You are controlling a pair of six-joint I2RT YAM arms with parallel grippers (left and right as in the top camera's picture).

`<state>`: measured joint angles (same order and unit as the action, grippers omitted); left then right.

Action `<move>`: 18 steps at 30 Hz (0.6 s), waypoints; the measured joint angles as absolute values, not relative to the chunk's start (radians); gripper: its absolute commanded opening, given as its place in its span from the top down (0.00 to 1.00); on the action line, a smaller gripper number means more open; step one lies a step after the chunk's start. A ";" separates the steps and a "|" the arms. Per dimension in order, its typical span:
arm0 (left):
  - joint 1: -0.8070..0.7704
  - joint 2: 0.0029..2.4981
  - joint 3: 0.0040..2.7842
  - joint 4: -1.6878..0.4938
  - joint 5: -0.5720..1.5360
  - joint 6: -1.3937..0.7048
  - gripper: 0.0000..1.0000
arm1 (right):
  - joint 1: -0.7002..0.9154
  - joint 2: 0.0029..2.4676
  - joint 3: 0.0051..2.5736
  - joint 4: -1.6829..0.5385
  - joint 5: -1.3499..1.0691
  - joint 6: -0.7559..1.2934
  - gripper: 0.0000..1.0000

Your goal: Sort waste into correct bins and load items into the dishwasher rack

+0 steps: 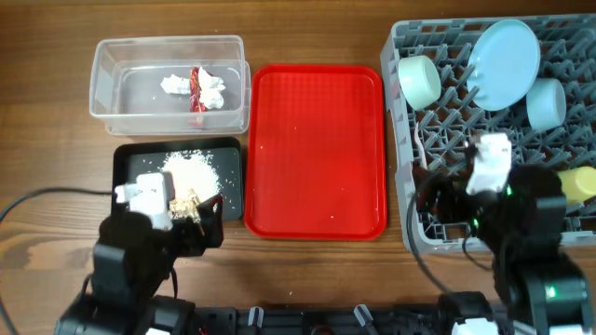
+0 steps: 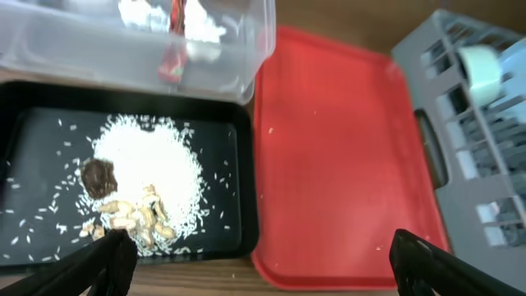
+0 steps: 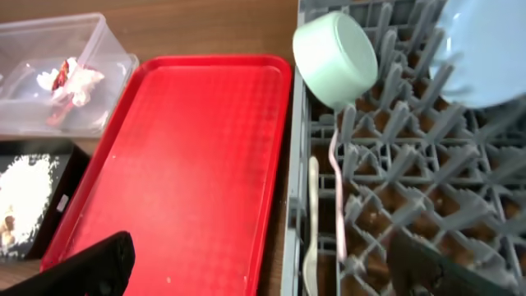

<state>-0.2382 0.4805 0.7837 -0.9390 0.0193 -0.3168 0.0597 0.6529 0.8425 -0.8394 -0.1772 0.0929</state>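
Scraps of crumbly white-brown food (image 2: pixel 148 164) lie in the shallow black rectangular tray (image 2: pixel 223 177), just ahead of my left gripper (image 2: pixel 259 247), its fingers spread. Farther, the clear plastic tub (image 1: pixel 99 88) holds crumpled white tissue (image 1: pixel 175 86) and a shiny red wrapper (image 1: pixel 196 95). My right gripper (image 3: pixel 256 247), spread too, hovers over the grey pegged rack (image 3: pixel 411 164), pale green bowl (image 3: pixel 333 57) beyond.

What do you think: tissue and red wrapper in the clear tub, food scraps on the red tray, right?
No. The tissue and red wrapper are in the clear tub, but the food scraps lie in the black tray, not the red tray; the left wrist view shows it.
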 measured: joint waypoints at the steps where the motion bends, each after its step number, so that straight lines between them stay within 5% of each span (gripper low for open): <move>1: -0.238 0.456 0.783 -0.939 0.019 -0.317 0.00 | 0.060 0.634 0.840 -0.857 -0.175 0.093 0.00; 18: -0.238 0.433 0.782 -0.940 0.019 -0.317 0.00 | 0.060 0.609 0.804 -0.831 -0.154 0.093 0.00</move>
